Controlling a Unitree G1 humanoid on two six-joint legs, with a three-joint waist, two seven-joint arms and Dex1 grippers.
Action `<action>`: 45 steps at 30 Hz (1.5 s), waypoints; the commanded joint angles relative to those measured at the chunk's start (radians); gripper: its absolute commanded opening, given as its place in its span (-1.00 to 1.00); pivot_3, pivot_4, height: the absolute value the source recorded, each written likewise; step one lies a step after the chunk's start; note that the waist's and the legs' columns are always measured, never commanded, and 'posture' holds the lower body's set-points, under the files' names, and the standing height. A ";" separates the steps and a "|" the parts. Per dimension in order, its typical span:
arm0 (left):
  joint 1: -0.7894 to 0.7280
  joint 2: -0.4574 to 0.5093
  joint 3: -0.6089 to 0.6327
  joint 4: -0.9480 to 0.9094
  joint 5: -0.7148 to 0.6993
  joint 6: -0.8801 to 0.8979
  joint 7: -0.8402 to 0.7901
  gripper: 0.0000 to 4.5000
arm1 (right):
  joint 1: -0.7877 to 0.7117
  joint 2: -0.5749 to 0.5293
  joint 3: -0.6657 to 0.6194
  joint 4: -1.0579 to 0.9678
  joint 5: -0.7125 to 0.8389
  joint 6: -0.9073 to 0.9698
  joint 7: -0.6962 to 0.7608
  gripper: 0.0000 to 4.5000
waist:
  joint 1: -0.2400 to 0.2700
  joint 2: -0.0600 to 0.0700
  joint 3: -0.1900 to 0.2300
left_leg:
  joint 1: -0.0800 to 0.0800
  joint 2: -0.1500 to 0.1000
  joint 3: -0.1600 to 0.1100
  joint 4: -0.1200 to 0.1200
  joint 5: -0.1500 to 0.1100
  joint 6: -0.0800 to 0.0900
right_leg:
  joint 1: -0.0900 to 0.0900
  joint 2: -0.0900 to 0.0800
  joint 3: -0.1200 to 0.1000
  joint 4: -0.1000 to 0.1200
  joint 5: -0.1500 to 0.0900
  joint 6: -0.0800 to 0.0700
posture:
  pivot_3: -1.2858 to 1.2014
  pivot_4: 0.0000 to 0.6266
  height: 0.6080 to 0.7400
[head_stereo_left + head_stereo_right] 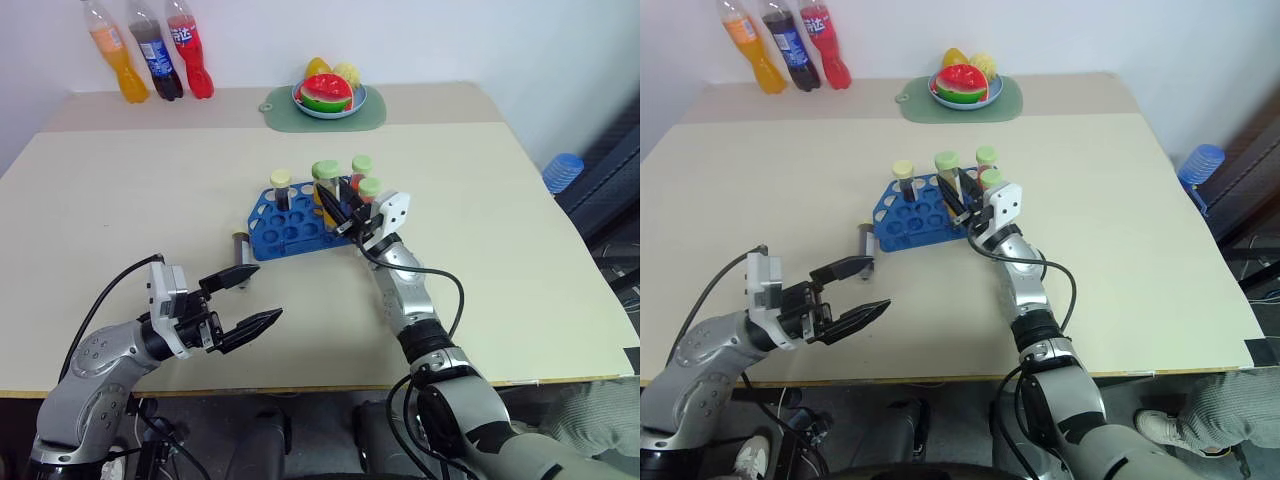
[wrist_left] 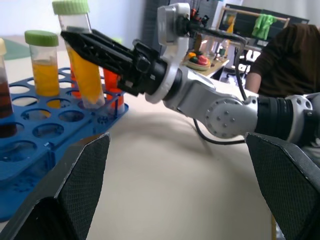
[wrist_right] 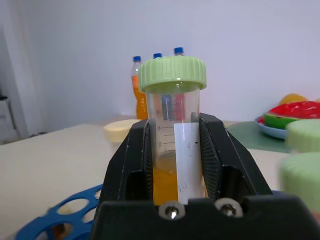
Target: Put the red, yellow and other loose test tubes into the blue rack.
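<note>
2 black ribbed fingers of my right gripper (image 1: 338, 212) are clamped on the yellow tube (image 3: 175, 145), clear plastic with a ridged pale-green cap, held over the blue rack (image 1: 290, 220). 4 tubes already stand in the rack's round holes. I judge that if the tube's rounded tip misses its hole it could strike the grid rim, tip, or knock a neighbour. Just beside the rack's near-left corner lies the dark tube (image 1: 240, 247). My left gripper (image 1: 246, 297) hangs wide, empty, nearer me.

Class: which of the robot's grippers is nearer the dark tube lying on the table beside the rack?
Left. The open left gripper hovers just short of the dark tube; the right gripper is over the blue rack, gripping a yellow tube.
</note>
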 commanded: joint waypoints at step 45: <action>-0.524 -0.101 0.026 0.136 -0.905 0.771 1.970 1.00 | 0.379 -0.776 0.003 -0.963 0.369 0.650 0.713 0.97 | 0.028 -0.002 0.000 | 0.001 -0.001 -0.003 0.003 0.000 0.000 | 0.004 -0.001 0.000 0.000 0.000 0.000 | 0.03 -0.52 1.00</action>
